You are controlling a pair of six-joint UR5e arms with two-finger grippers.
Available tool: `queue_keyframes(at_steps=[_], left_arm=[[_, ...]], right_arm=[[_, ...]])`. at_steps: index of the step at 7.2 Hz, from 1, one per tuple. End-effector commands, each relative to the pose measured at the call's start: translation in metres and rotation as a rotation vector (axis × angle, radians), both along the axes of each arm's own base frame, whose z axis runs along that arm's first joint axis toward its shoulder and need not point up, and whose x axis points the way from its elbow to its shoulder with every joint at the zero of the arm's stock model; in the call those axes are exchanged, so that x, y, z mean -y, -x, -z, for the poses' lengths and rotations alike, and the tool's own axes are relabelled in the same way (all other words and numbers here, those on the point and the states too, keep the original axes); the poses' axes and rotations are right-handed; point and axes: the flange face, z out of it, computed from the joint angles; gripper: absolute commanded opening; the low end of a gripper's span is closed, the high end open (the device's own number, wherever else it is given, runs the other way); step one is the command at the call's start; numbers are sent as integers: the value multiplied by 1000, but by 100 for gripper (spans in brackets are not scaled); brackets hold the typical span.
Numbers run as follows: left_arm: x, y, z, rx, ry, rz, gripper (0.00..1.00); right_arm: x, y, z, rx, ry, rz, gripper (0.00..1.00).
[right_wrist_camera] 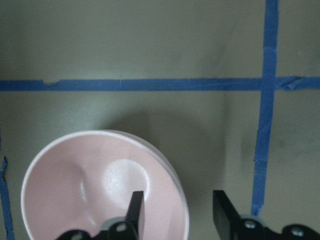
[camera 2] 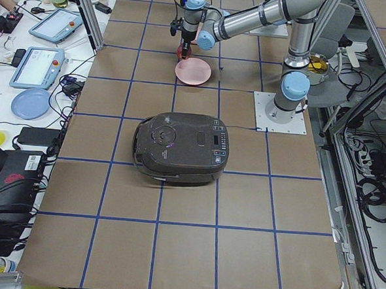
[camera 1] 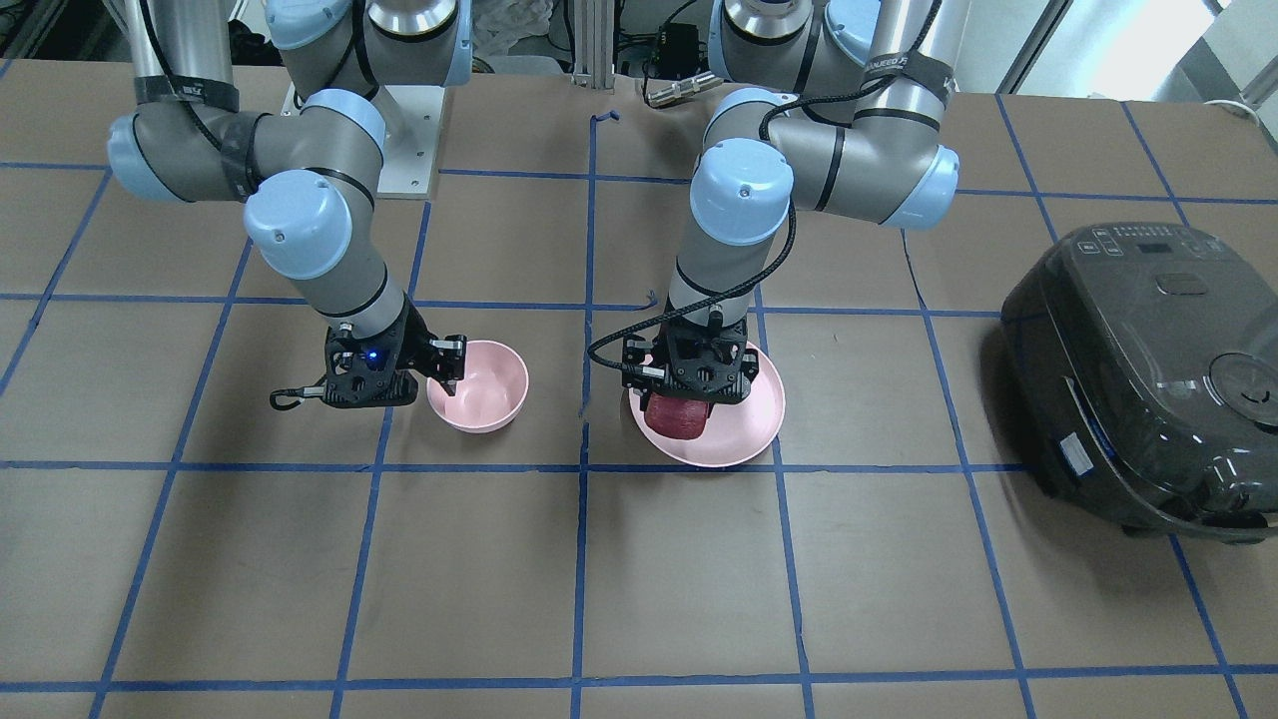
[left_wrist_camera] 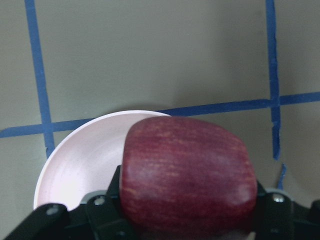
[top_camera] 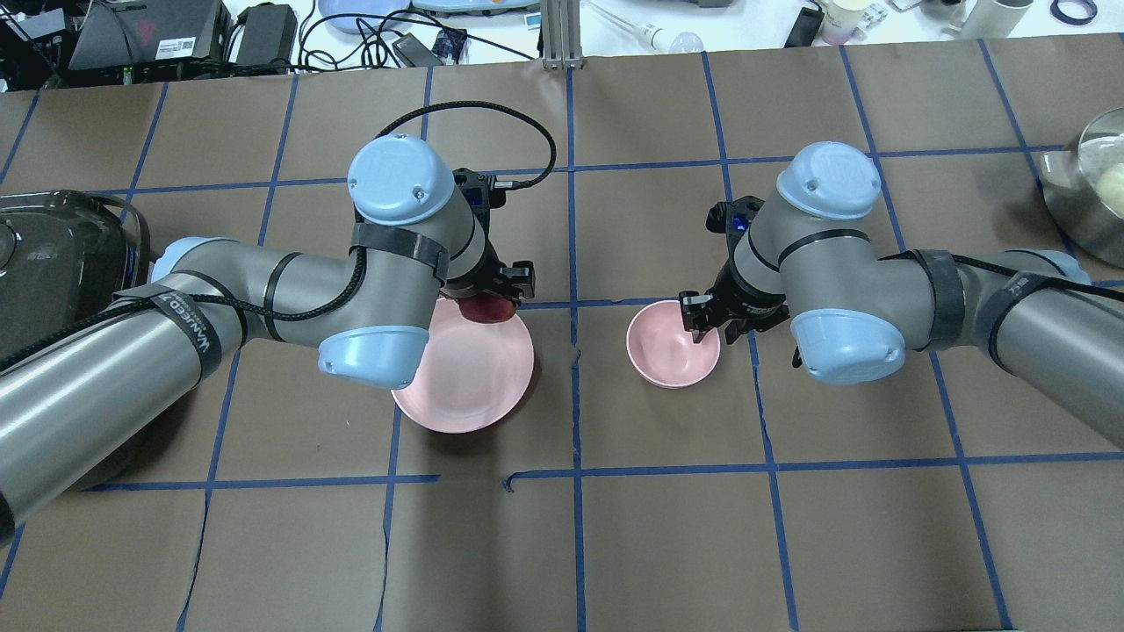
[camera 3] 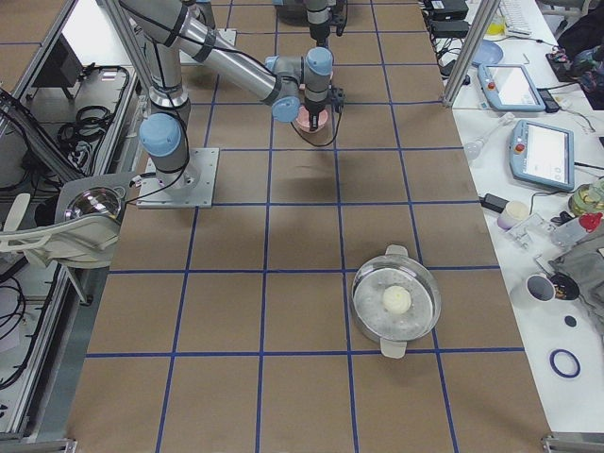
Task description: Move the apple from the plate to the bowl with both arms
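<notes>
Biggest thing on the table is the black rice cooker (camera 1: 1148,379), parked well off to the side and not part of this. The pink plate (camera 1: 756,414) and the smaller pink bowl (camera 1: 491,397) sit near each other, with a blue tape line between them.

The left gripper (camera 1: 687,391) is down over the plate, clamped on the apple (left_wrist_camera: 187,175) with a finger on each side. The apple sits over the plate's edge area. It's lifted clear.

The right gripper (camera 1: 439,371) is partly open and holds nothing. One finger is inside the bowl and one outside, straddling the rim without pinching it. My guess is it has just let go of the bowl.

The apple is blocky and wider than tall, and its long side runs finger to finger, roughly level. The faint streaks run crossways to that. No stem in sight, so I can't say which end is up.
</notes>
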Motion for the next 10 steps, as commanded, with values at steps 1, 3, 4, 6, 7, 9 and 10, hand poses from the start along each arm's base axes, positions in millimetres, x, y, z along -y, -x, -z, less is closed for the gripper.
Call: queue_keyframes(at_steps=[1,3,4,6,7,9,10], left_arm=[[-2,55,-27,-81,8,-47,22],[-14,96,-34,-152,-52,-186,21],[-30,125,-35,-191,-74,-189,20],[-32,168,-19,-224,-79,-261,19],[-34,190,-16,-232,-90,-302,19],[-38,205,21,-190,-125,-292,19],[-42,211,32,-165,-118,-283,20]], right_arm=[[45,23,-57,-64,61,34,100],[48,34,-148,-80,84,47,100],[34,37,-207,-111,72,48,100],[25,34,-292,-123,37,41,100],[25,33,-301,-126,52,39,100],[25,36,-296,-129,34,41,100],[25,35,-297,-129,37,38,100]])
